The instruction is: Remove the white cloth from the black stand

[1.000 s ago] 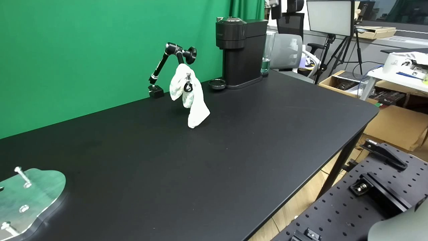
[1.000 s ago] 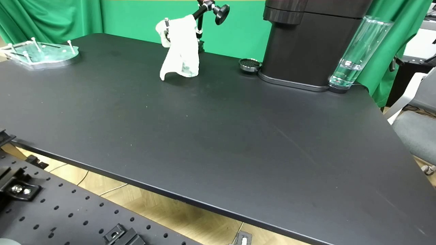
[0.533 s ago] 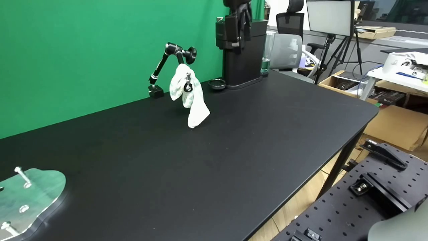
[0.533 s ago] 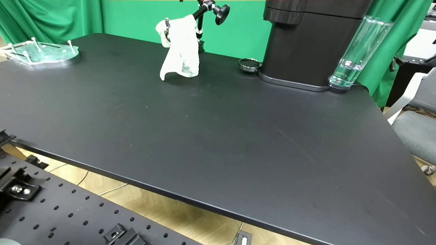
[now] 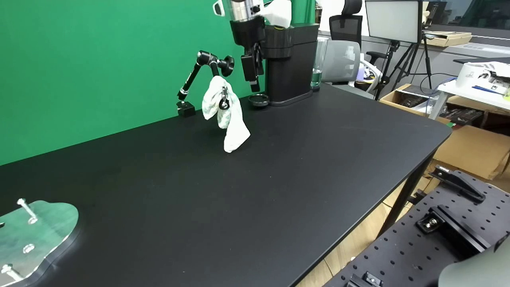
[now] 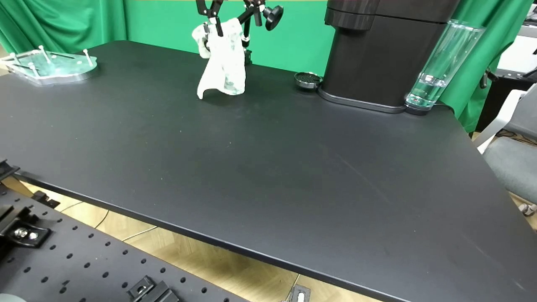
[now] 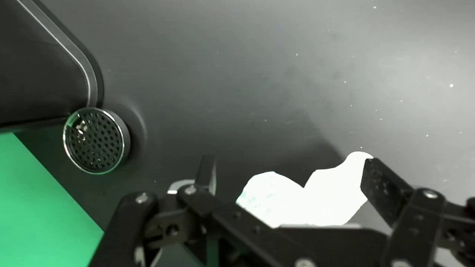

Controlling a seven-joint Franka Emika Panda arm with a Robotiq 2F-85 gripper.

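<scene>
The white cloth [image 5: 237,129] hangs draped over the upper end of the black stand [image 5: 194,77], an articulated arm with a knob, near the green backdrop. The cloth [image 6: 224,69] and the stand's knob [image 6: 273,18] also show in an exterior view. My gripper [image 5: 255,85] is open and empty, pointing down beside the stand. In an exterior view the fingers of the gripper [image 6: 238,27] overlap the top of the cloth. In the wrist view the cloth [image 7: 323,196] appears between the spread fingers of the gripper [image 7: 289,172], partly hidden by the gripper's body; contact cannot be told.
A black coffee machine [image 5: 293,63] with a water tank [image 6: 440,67] stands right of the stand. A round drip tray [image 7: 97,140] sits at its foot. A clear acrylic plate with pegs [image 5: 48,227] lies at the table's other end. The green backdrop [image 5: 99,59] runs behind.
My gripper has come down into view and moved left in an exterior view, from in front of the coffee machine to beside the stand. The cloth and the stand have not moved.
</scene>
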